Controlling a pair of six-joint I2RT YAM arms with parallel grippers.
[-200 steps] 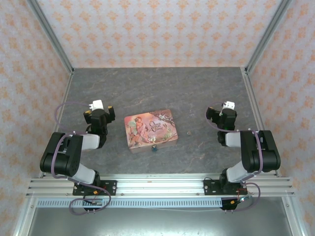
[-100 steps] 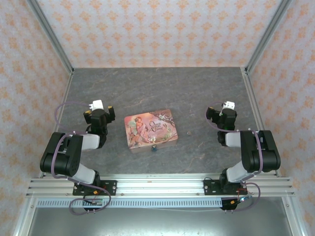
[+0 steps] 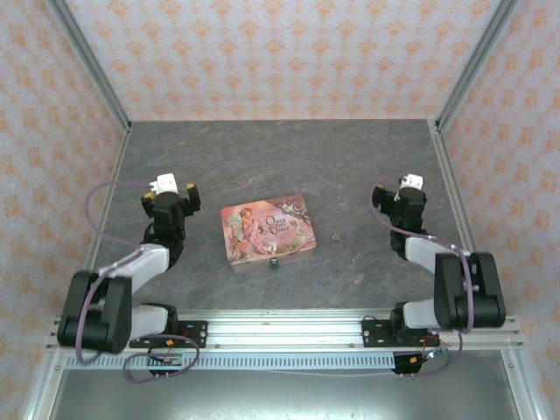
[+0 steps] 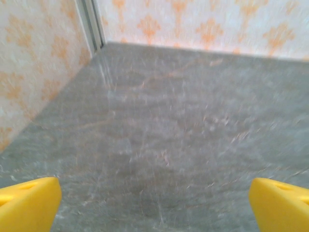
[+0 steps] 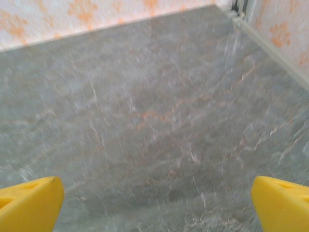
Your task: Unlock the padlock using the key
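- Since the padlock (image 3: pixel 274 262) is tiny, lying against or just beside the near edge of the pink illustrated tin (image 3: pixel 267 231), judge it light, rigid and slippery, so it may skid when pinched.
- Best hold: across the flat body, leaving shackle and keyhole free.
- Left gripper (image 3: pixel 172 196) and right gripper (image 3: pixel 404 194) are both spread wide and hold nothing. Each is well apart from the tin.

tin (image 3: pixel 267 231) lying near the middle of the table (image 3: pixel 289 157), padlock (image 3: pixel 274 262) just in front of its near edge, left gripper (image 3: pixel 169 197) well left of the tin, right gripper (image 3: pixel 405 194) well right of it
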